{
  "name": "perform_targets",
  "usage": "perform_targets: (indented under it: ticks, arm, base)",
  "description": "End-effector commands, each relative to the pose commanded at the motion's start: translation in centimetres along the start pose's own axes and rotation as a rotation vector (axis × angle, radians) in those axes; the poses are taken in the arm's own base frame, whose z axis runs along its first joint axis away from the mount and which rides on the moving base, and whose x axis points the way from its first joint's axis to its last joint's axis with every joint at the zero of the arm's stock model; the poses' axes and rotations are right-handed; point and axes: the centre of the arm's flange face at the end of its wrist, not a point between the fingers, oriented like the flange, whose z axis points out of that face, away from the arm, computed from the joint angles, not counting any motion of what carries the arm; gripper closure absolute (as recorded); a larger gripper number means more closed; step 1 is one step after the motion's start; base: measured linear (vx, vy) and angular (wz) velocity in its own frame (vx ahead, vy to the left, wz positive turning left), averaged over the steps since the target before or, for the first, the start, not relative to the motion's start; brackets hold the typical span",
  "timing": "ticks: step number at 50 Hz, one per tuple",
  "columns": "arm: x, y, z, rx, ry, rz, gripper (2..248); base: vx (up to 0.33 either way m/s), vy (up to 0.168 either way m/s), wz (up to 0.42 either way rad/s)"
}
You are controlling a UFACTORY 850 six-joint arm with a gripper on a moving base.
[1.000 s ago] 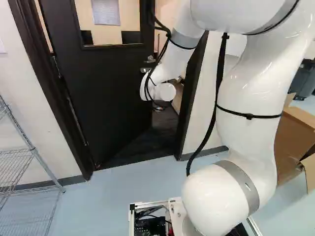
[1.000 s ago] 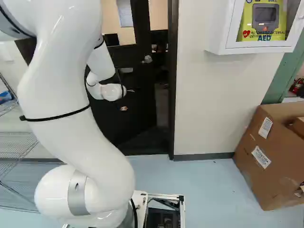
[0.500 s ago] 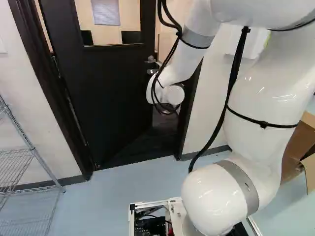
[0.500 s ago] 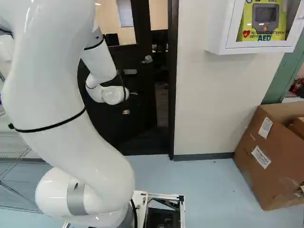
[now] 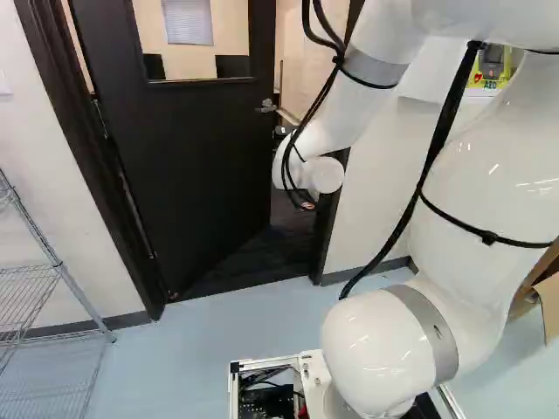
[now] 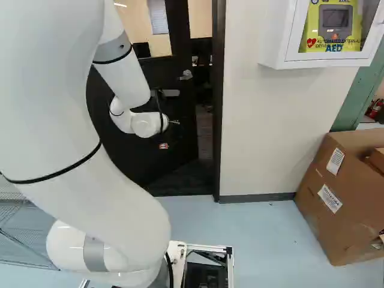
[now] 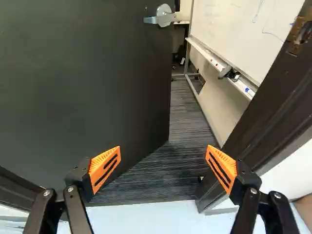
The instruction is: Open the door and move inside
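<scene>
The fingers [image 7: 105, 168] are standing wide apart with nothing between them, and they are pointing toward the gap beside the door [image 5: 183, 157]. That door is hanging ajar in the upper left of the left base view, leaning inward, its handle [image 7: 165, 15] showing ahead of the fingers and free of them. One finger is pointing toward the door, the other toward the door frame [image 7: 263, 107]. Beyond, dark carpet [image 7: 170, 153] and a whiteboard [image 7: 253, 34] are showing through the opening.

The unlatching is looking finished, so the step in hand is probably widening the gap. The next move is likely calling for the arm [image 5: 489, 175] to be pressing the door's face inward (keeping clear of the frame), with the base [image 6: 207, 247] following through once there is room.

Compared with the earlier frames, the arm is sitting farther right and a little lower in both base views, away from the handle. The base is keeping its place, and the door is holding about the same angle
</scene>
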Motion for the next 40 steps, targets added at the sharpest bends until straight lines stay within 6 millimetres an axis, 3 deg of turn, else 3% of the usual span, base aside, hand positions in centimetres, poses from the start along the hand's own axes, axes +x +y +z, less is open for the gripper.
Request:
perform_targets:
  ticks: [23,40]
  arm:
    - [-1.1,2.8,-2.6,-0.034,0.001,-0.011,3]
    - [-1.2,3.1,-2.9,-0.041,0.002,-0.011,3]
  base:
    - [0.000,0.000,0.000]
    - [0.000,0.000,0.000]
